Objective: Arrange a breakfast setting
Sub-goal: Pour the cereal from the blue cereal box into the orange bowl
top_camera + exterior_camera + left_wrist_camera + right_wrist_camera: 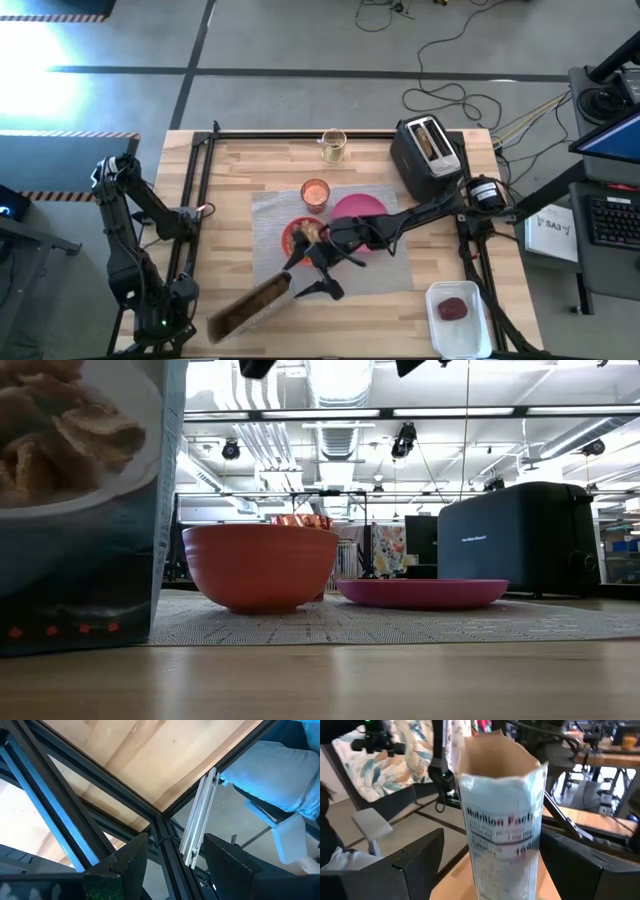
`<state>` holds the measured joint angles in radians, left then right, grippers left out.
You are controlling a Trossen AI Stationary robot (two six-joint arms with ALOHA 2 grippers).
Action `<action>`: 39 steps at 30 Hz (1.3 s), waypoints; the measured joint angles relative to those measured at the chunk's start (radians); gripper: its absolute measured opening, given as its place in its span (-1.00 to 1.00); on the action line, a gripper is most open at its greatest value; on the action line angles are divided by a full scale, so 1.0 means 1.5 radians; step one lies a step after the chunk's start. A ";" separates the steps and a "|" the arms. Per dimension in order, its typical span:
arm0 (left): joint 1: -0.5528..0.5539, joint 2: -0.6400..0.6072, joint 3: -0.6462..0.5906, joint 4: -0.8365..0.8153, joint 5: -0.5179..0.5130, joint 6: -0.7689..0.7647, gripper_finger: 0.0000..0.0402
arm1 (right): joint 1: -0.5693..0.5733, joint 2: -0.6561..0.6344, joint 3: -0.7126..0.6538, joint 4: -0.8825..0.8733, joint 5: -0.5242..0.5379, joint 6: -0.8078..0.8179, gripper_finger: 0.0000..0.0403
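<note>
Wooden counter point(240, 170) steady, I'd lift my released right hand point(322, 272) straight off the cereal box point(250, 305) beside the bowl point(298, 236), avoiding a nudge.

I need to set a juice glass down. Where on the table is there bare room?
Bare wood lies at the far left, between the table frame and the placemat, left of the glass jar. The placemat is crowded: bowl, plate, orange cup; the cereal box and right end effector fill the near edge.
</note>
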<state>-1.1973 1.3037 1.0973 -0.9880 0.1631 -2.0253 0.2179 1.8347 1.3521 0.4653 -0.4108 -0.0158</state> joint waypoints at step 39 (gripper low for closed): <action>0.001 0.031 0.000 -0.028 -0.068 0.031 -0.13 | 0.006 0.135 0.207 -0.198 -0.032 -0.075 -0.94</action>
<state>-1.1957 1.3496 1.0969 -1.0301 0.0608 -1.9793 0.2272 2.0365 1.6630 0.1689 -0.4583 -0.1276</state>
